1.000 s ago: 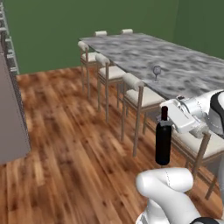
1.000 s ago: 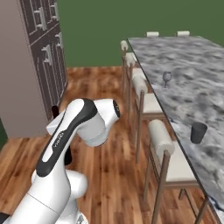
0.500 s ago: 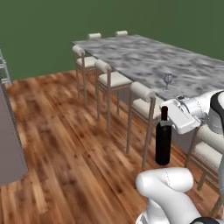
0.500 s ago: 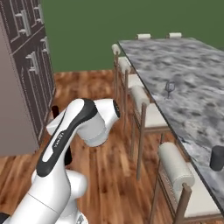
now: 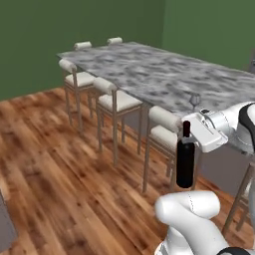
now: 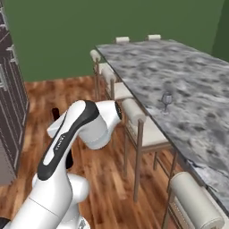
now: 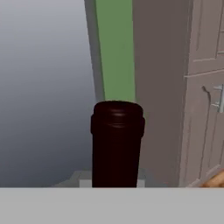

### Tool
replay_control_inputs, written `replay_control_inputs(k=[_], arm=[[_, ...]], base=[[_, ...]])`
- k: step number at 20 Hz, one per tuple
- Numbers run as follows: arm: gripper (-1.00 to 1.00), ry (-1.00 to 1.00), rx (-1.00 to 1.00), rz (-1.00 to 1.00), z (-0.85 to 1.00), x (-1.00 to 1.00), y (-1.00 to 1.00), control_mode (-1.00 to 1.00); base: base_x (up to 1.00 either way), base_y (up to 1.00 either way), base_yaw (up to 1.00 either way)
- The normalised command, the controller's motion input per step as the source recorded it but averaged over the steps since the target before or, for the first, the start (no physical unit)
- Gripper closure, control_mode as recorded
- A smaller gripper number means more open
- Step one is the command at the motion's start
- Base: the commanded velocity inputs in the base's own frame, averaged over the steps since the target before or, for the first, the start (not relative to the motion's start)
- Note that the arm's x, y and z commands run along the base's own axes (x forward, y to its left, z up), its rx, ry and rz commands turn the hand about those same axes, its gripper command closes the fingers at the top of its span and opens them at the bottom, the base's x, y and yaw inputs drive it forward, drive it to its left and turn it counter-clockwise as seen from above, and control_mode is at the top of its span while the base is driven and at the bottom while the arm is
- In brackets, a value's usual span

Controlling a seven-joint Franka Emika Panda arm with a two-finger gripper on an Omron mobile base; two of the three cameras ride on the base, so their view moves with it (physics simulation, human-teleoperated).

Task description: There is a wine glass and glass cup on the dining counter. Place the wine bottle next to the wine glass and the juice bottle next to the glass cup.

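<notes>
The wine bottle point(image 5: 186, 162), dark with a dark red top, hangs upright over the wood floor just in front of my base. My gripper point(image 5: 189, 140) is shut on its neck. In the hand view the wine bottle's neck point(image 7: 117, 144) rises close in the middle. The small clear wine glass point(image 5: 194, 99) stands near the close edge of the dining counter point(image 5: 149, 69), just beyond the bottle. From the other side the wine glass point(image 6: 166, 100) stands on the dining counter point(image 6: 197, 85) to the right of my arm. The glass cup and the juice bottle are out of view.
White-cushioned wooden stools point(image 5: 117, 102) line the counter's near side, one stool point(image 5: 164, 129) right beside the bottle. The same stool stands nearest the glass. Tall grey cabinets point(image 6: 9, 103) are on the left, and wood floor point(image 5: 60, 164) lies between.
The whole picture has shifted, so the base has moved: the counter, stools and wine glass now sit nearer and more central. The bottle stays in my grip.
</notes>
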Motion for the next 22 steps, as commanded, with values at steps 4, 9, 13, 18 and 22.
replay_control_inputs(k=[4, 9, 13, 18, 22], arm=[[1.00, 0.00, 0.00, 0.00, 0.00, 0.00, 0.00, 1.00], [1.00, 0.00, 0.00, 0.00, 0.00, 0.00, 0.00, 1.00], [1.00, 0.00, 0.00, 0.00, 0.00, 0.00, 0.00, 1.00], [1.00, 0.00, 0.00, 0.00, 0.00, 0.00, 0.00, 1.00], [1.00, 0.00, 0.00, 0.00, 0.00, 0.00, 0.00, 1.00]], base=[[0.71, 0.36, -0.43], [0.66, 0.35, -0.49], [0.53, 0.32, -0.62], [0.52, 0.33, -0.61], [0.53, 0.35, -0.59]])
